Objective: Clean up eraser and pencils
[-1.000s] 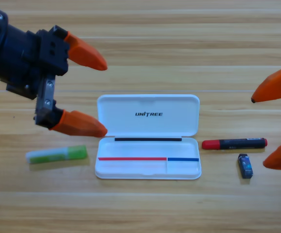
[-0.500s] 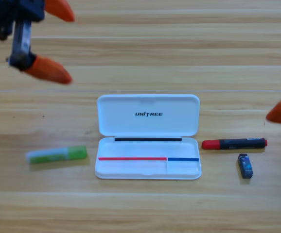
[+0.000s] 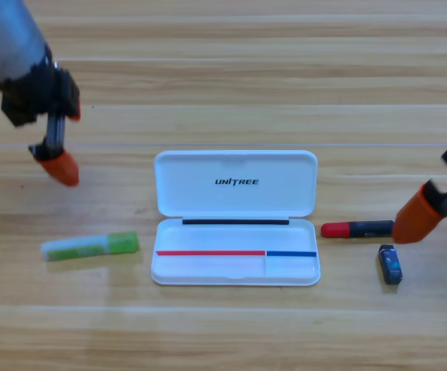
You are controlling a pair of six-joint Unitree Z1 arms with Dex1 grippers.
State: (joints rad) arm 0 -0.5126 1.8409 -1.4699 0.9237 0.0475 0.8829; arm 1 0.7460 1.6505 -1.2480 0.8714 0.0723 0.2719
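The light green pencil (image 3: pixel 90 246) lies flat to the left of the open white case (image 3: pixel 235 267). The black pencil with the red end (image 3: pixel 356 229) lies just right of the case, and the small dark eraser (image 3: pixel 390 264) sits below its black end. My left gripper (image 3: pixel 59 167) points down at the table, above and a little left of the green pencil and apart from it. My right gripper (image 3: pixel 415 222) comes in from the right edge, and its orange tip covers the black end of the red-ended pencil.
The case's lid (image 3: pixel 235 183) lies open toward the back and its tray is empty. The left arm (image 3: pixel 11 46) fills the upper left corner. Bare wooden table lies all around.
The left gripper has swung to point downward and dropped closer to the green pencil. The right gripper has come down at the right edge to hang over the black pencil's end. Pencils and eraser have not moved.
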